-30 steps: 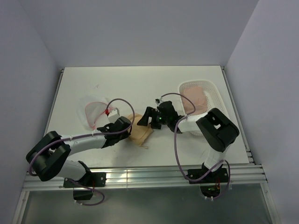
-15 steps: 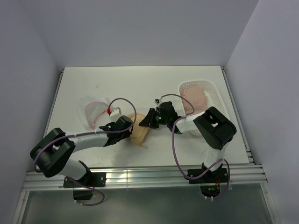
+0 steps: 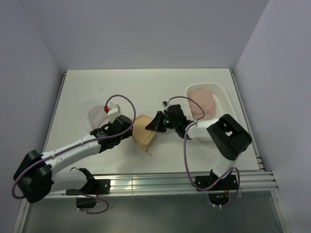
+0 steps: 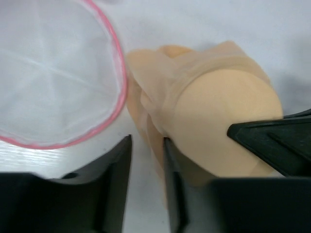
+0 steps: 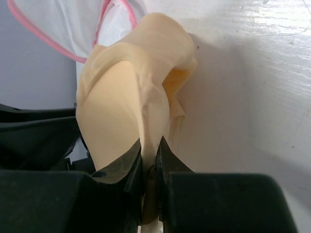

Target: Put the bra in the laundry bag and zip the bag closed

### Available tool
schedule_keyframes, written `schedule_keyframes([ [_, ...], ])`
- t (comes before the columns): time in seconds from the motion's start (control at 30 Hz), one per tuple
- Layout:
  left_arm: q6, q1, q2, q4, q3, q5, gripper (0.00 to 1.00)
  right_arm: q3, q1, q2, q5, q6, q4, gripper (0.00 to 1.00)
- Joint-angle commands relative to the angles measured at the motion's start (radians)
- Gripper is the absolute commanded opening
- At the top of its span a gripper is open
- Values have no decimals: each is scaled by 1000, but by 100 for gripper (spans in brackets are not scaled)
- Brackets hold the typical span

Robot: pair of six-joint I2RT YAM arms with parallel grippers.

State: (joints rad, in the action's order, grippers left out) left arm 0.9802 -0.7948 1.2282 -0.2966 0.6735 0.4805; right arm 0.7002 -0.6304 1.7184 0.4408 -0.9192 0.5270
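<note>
The peach-tan bra [image 3: 142, 133] sits bunched on the table in the middle, one padded cup [image 4: 221, 116] bulging upward. My right gripper [image 5: 149, 156] is shut on a fold of the bra [image 5: 121, 97] at its right side [image 3: 152, 125]. At the bra's left side my left gripper [image 4: 147, 167] is open, with some of the bra and bare table between its fingers; its right finger [image 4: 170, 179] lies against the bra's edge. The laundry bag [image 3: 97, 116], white mesh with a pink rim [image 4: 119, 73], lies open and flat just left of the bra.
A white perforated basket [image 3: 219, 97] holding a paler pink garment [image 3: 203, 103] stands at the right of the table. The right gripper's black finger [image 4: 272, 143] shows at the cup's right in the left wrist view. Grey walls enclose the table.
My right gripper has shut on the bra's fold. My left gripper has let go of it and opened, and the left arm has stretched out. The bra now stands bunched higher.
</note>
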Motion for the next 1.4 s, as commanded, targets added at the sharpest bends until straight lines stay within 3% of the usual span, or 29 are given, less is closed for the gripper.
schedule_keyframes([
  [0.0, -55, 14, -108, -142, 103, 144, 42, 12, 1, -62, -5, 8, -24, 3],
  [0.1, -70, 34, -156, -239, 155, 211, 51, 25, 6, -82, 2, 3, -48, 0],
  [0.33, -101, 150, -161, -394, 258, 332, 57, 74, 12, -170, 19, 6, -145, 0],
  [0.5, -124, 256, -52, -479, 337, 360, 55, 120, 18, -250, 56, 16, -237, 0],
  [0.63, -132, 279, 66, -599, 450, 453, 57, 153, 21, -308, 67, 32, -291, 0],
  [0.73, -173, 295, 85, -599, 488, 512, 60, 157, 20, -325, 75, 29, -292, 0],
  [0.97, -417, 419, 70, -422, 483, 382, 76, 113, 21, -371, 87, 11, -274, 0],
  [1.1, -526, 511, 74, -357, 457, 201, 77, 81, 24, -402, 85, 3, -263, 0],
  [1.23, -598, 525, 88, -322, 445, 138, 77, 74, 24, -422, 87, -6, -259, 0],
  [1.37, -621, 540, 123, -309, 457, 60, 67, 73, 29, -439, 87, -4, -271, 0],
])
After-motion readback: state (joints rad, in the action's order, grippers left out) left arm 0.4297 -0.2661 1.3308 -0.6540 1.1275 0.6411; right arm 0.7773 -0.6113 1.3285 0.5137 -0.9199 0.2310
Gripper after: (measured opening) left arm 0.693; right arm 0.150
